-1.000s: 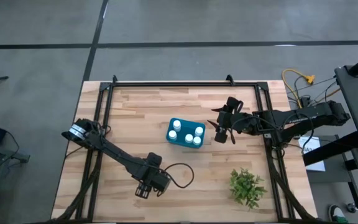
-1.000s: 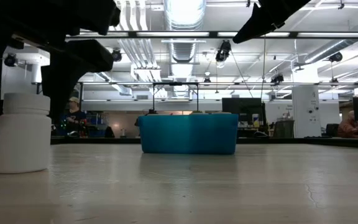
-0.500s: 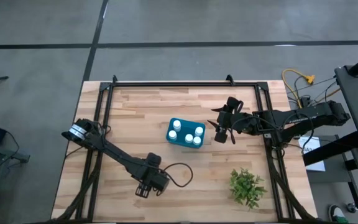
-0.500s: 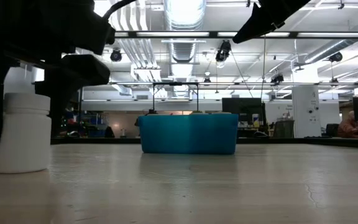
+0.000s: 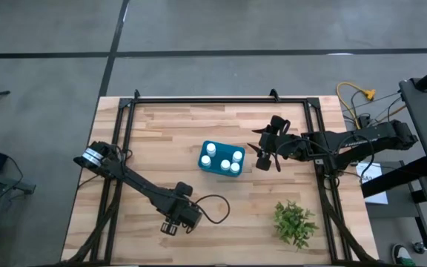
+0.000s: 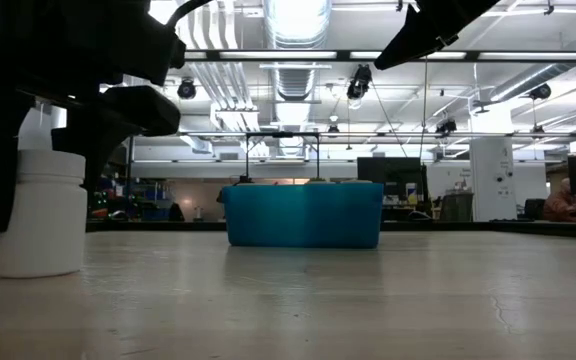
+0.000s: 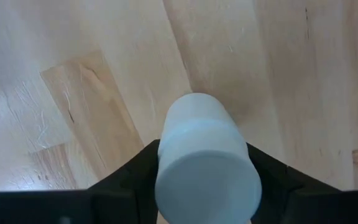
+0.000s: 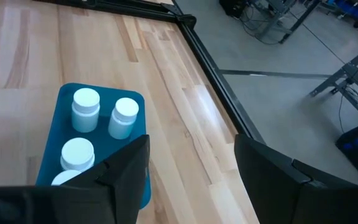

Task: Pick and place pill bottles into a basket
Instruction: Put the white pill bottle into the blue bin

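Note:
One white pill bottle [image 7: 201, 143] stands upright on its base on the wood near the table's front edge; it also shows in the low view [image 6: 40, 215]. My left gripper [image 5: 170, 227] is down over it, shut on it. The teal-blue basket [image 5: 221, 152] sits at the table's middle with several white bottles standing inside; it also shows in the low view [image 6: 303, 215] and the right wrist view [image 8: 48, 155]. My right gripper [image 5: 262, 157] hangs open and empty just right of the basket, above the table. My left gripper pinches the bottle between its two fingers, one on each opposite side of the body [image 7: 166, 155] just below the cap. The fingers [image 7: 135, 174] come from above, pointing down. The bottle stays upright with its base [image 6: 38, 268] on the table.
A green leafy plant [image 5: 295, 222] stands at the front right. A black frame rail [image 5: 213, 100] runs along the table's far edge and down both sides. A black cable [image 5: 217, 208] loops beside my left gripper. Bare wood lies between the bottle and the basket.
My left gripper has come down a little around the bottle, and the bottle has slid slightly along the table while staying upright. My right arm has kept still.

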Tool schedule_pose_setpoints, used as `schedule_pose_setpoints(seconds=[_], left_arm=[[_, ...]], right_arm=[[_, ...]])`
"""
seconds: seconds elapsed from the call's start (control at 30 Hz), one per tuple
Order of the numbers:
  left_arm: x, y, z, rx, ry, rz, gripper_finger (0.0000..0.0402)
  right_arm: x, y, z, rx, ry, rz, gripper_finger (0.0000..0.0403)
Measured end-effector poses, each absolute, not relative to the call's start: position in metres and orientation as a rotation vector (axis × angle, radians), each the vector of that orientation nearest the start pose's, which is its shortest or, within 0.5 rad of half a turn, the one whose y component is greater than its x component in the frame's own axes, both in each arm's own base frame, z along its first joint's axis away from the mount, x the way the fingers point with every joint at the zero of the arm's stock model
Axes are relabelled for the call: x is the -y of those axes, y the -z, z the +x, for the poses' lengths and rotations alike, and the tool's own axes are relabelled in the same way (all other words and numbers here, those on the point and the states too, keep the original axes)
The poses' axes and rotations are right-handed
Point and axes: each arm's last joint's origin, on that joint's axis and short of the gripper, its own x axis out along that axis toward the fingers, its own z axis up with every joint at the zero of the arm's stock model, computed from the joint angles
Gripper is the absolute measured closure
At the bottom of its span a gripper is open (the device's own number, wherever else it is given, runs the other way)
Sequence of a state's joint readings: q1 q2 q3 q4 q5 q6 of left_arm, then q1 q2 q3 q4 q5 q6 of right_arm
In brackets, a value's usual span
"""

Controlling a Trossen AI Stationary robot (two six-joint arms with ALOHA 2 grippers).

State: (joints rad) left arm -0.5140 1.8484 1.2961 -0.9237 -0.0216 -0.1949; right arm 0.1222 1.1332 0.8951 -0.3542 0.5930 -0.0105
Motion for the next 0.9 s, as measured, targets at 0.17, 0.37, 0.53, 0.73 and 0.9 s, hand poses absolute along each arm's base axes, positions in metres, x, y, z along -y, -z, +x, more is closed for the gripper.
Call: schedule_pose_setpoints(seconds=[0.17,0.37,0.53,0.73,0.9], left_arm=[[0.163,-0.188,0.299,-1.464,0.256,0.243,0.0244],[0.155,-0.213,0.309,-1.411,0.251,0.238,0.0244],[0.139,-0.235,0.319,-1.345,0.254,0.242,0.0244],[0.109,-0.247,0.327,-1.370,0.214,0.247,0.0244],[0.085,-0.255,0.336,-1.364,0.198,0.247,0.0244]], right_arm=[[-0.013,-0.292,0.237,-0.563,0.454,-0.219,0.0177],[-0.013,-0.292,0.237,-0.560,0.455,-0.218,0.0177],[-0.013,-0.292,0.237,-0.559,0.456,-0.214,0.0177],[-0.013,-0.292,0.237,-0.560,0.455,-0.216,0.0177],[-0.013,-0.292,0.237,-0.561,0.455,-0.219,0.0177]])
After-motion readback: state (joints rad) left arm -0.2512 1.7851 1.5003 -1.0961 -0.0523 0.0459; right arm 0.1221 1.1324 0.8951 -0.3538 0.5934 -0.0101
